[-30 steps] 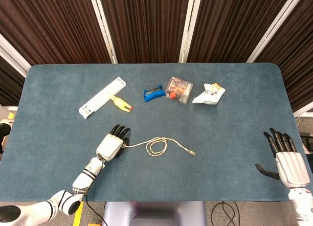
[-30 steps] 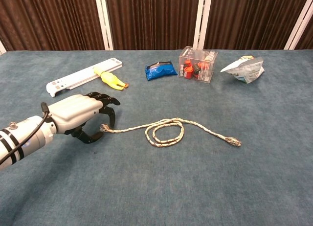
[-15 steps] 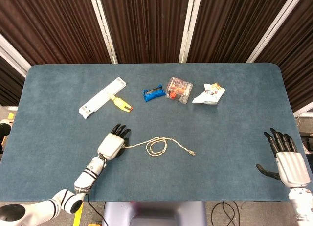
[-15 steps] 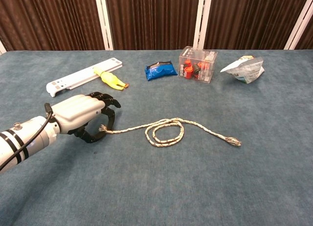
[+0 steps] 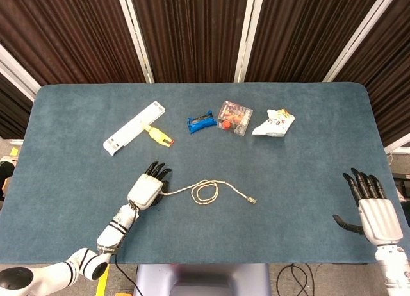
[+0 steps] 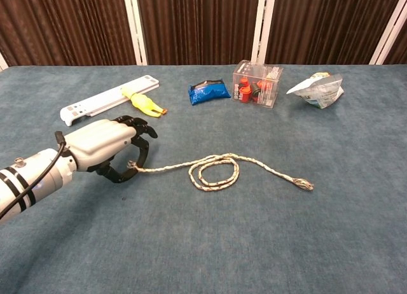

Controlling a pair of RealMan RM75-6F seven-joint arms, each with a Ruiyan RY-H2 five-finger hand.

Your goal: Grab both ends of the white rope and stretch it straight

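The white rope [image 5: 206, 191] [image 6: 216, 170] lies on the blue table with a double loop in its middle. Its knotted right end [image 6: 304, 184] lies free on the cloth. My left hand [image 5: 146, 188] [image 6: 105, 147] sits at the rope's left end, which is pinched between its thumb and curled fingers and held just off the table. My right hand [image 5: 371, 209] hovers over the table's front right corner, far from the rope, with its fingers spread and nothing in it. It does not show in the chest view.
Along the back stand a white bar [image 5: 134, 127] [image 6: 108, 100], a yellow toy [image 5: 158, 135], a blue packet [image 5: 202, 122], a clear box [image 5: 234, 118] with red and orange items inside, and a white bag [image 5: 273, 123].
My left hand's fingers have closed round the rope's left end, which now sits slightly raised and tauter. My right hand has barely shifted.
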